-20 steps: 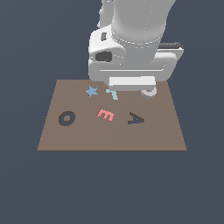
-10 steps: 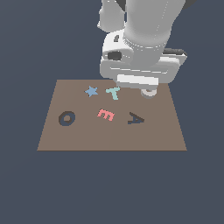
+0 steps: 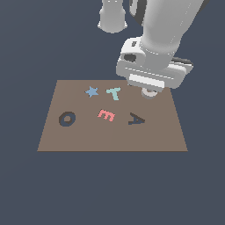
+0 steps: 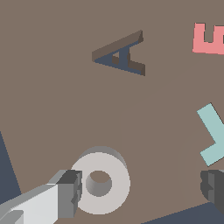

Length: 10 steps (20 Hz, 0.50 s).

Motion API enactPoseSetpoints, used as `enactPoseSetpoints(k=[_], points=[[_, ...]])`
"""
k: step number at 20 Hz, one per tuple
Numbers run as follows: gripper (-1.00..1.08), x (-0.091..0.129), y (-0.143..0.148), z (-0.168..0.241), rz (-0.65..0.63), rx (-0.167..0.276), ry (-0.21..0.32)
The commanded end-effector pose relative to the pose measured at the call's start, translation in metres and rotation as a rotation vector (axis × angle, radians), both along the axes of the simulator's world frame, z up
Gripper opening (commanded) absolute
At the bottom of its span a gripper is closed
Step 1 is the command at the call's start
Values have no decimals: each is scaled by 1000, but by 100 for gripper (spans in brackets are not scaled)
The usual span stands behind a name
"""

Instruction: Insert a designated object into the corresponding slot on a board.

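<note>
Ring piece (image 4: 100,182) near board (image 4: 52,109) edge, gripper (image 4: 142,188) wide

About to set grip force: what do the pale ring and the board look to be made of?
Ring: pale grey, matte, evenly shaded, possibly plastic; the render leaves it open. Board: flat brown, matte, no grain or gloss; painted wood or plastic, cannot tell.

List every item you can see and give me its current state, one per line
Gripper: open, fingers either side of the ring.
Ring: lying flat on the board, not gripped.
O slot: empty.
A slot: empty.
Star, T, E: on the board.
</note>
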<state>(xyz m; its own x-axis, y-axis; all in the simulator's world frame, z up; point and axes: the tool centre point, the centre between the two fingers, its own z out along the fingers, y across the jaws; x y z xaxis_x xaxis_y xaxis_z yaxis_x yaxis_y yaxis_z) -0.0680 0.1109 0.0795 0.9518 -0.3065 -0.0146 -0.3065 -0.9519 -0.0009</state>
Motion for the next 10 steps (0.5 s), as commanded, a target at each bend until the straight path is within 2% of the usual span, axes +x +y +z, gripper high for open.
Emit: enactPoseSetpoints(k=[1,10], points=[[100,-4,9,-8,-43,-2,-4],[100,-11,32,-25,-135,-6,-12]])
